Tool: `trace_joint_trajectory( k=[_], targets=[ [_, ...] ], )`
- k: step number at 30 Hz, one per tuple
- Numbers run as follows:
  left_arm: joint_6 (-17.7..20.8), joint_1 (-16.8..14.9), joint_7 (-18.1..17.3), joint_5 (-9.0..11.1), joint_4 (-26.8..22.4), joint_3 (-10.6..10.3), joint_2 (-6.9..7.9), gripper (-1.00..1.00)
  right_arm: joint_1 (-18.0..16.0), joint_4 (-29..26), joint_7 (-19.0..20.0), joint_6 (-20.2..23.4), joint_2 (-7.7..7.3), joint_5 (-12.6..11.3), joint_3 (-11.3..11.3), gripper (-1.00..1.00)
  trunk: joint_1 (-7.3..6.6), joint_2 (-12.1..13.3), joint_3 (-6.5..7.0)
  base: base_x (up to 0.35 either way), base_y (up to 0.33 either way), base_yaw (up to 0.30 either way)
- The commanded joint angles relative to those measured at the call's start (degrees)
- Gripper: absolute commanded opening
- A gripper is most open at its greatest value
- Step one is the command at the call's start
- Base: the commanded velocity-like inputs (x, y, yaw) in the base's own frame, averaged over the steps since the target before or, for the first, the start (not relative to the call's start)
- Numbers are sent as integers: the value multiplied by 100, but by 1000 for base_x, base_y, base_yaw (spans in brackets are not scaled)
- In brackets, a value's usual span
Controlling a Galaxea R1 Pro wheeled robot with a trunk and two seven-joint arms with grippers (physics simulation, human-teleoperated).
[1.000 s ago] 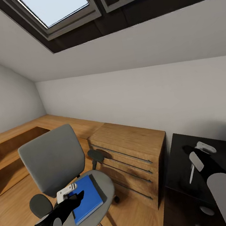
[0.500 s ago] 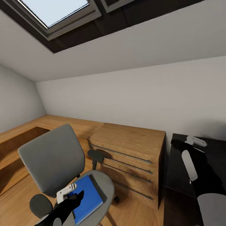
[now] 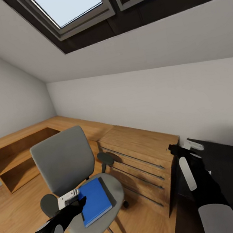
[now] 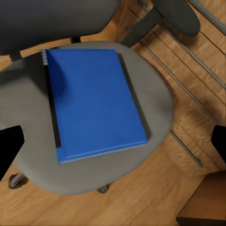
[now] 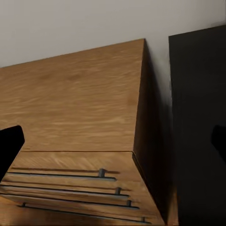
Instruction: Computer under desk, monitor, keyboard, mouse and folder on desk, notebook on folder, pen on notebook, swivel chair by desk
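Observation:
A blue folder [image 3: 94, 201] lies flat on the seat of the grey swivel chair [image 3: 65, 160]. My left gripper [image 3: 74, 201] hovers at the folder's near left edge, above the seat. In the left wrist view the folder [image 4: 94, 103] sits on the chair seat [image 4: 157, 94], and the left gripper [image 4: 113, 141] is open, its dark fingertips [image 4: 9, 146] wide apart. My right gripper [image 3: 181, 146] hangs open at the corner where the black desk [image 3: 229, 166] meets the drawer unit. Monitor, keyboard, mouse and notebook are out of view; the pen lies on the black desk, mostly hidden behind my right arm.
A wooden drawer unit [image 3: 140, 146] with long bar handles stands between chair and desk; the right wrist view looks down on the drawer unit [image 5: 70, 103] and the desk [image 5: 197, 117]. A low wooden shelf [image 3: 14, 162] runs along the left wall. Skylights sit in the sloped ceiling.
The whole view has shifted, so chair and drawers sit further right in the picture. My right arm has swung left, from over the black desk to its corner by the drawers.

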Motion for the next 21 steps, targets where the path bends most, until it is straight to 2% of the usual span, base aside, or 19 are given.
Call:
trace_joint_trajectory(
  k=[1,8,21],
  targets=[
    [29,-6,40,59,-5,5,-4,100,-2,7,-49,13,3,-61,6,100,0,-4,-7,0,0,265],
    [27,-6,40,59,-5,12,9,100,1,184,-101,5,8,-61,420,100,0,-4,-7,0,0,277],
    [21,-6,40,59,-5,14,11,100,1,314,-105,2,8,-61,564,100,0,-4,-7,0,0,281]
  ],
)
